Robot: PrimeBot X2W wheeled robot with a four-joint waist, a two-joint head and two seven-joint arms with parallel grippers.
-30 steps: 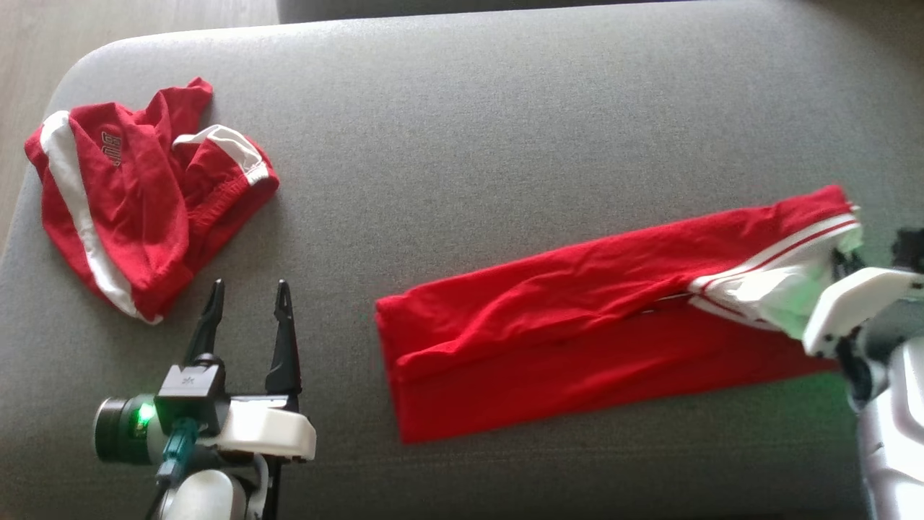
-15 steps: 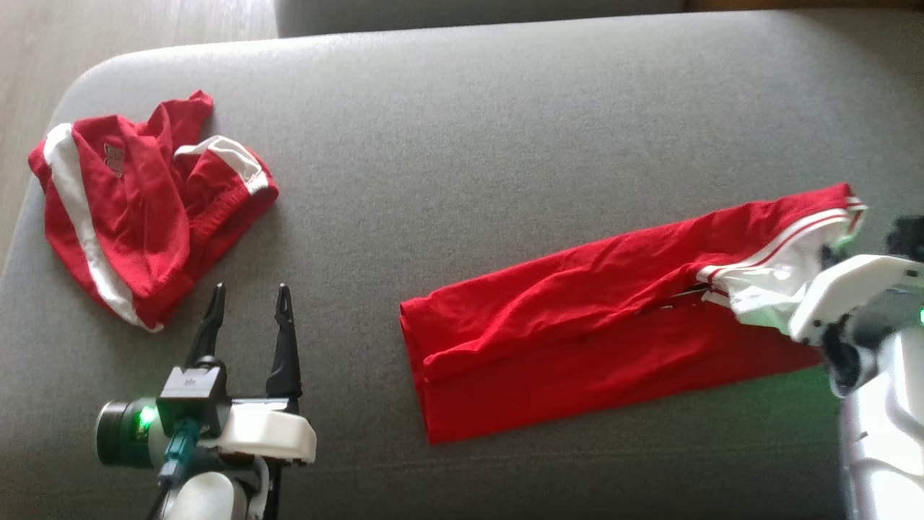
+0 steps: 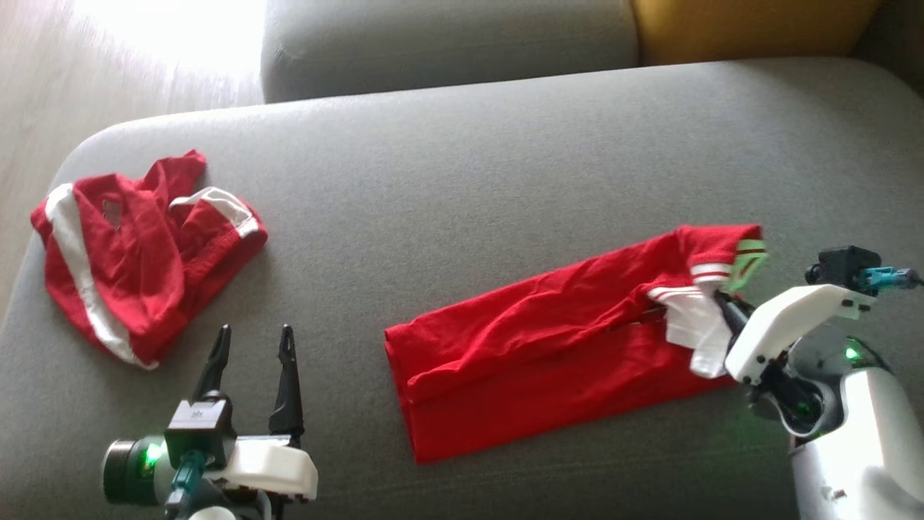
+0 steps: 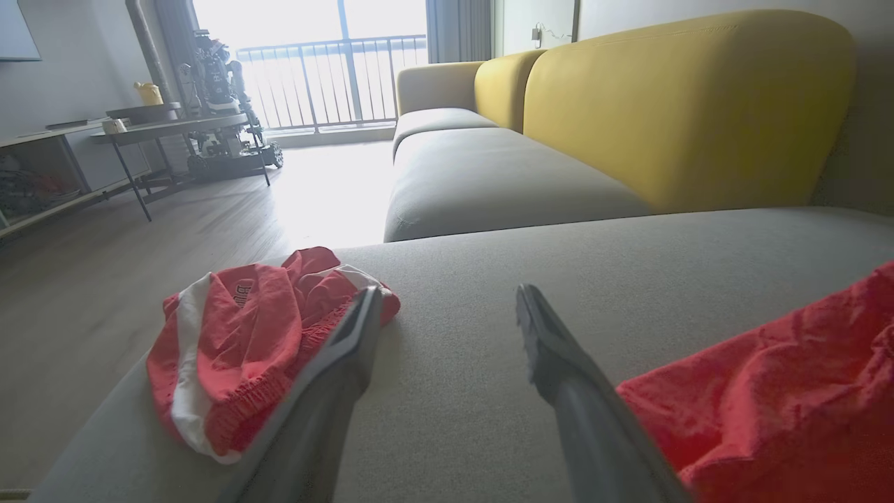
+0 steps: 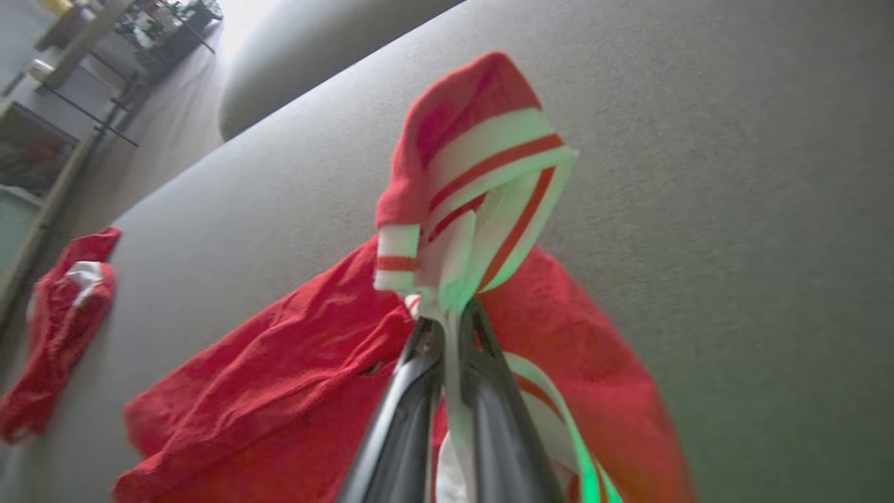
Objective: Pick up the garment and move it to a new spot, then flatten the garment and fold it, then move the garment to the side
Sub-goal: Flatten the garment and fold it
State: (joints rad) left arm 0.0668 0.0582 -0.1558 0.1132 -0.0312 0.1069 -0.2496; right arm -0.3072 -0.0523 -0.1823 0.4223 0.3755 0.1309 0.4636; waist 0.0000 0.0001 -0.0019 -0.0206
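Sofa, mid-task: a long red garment [image 3: 534,361] lies folded lengthwise on the right half of a grey sofa cushion [image 3: 462,166], with its plain end flat toward the cushion's middle. At the cushion's right side, the right gripper [image 3: 724,309] has its two dark fingers clenched on the garment's white-and-red striped end. That end is raised off the cushion and flops over above the fingertips. The left gripper [image 3: 255,334] hovers over the cushion's front left part, fingers spread wide with nothing between them and touching no cloth. A second piece of clothing [image 3: 137,245], red with white stripes, sits crumpled at the cushion's left edge, well apart from the garment. Beyond the cushion's far edge are another grey seat [image 3: 433,43] and a yellow backrest [image 3: 751,29]. A pale wood floor [image 3: 108,72] runs past the cushion's left corner.
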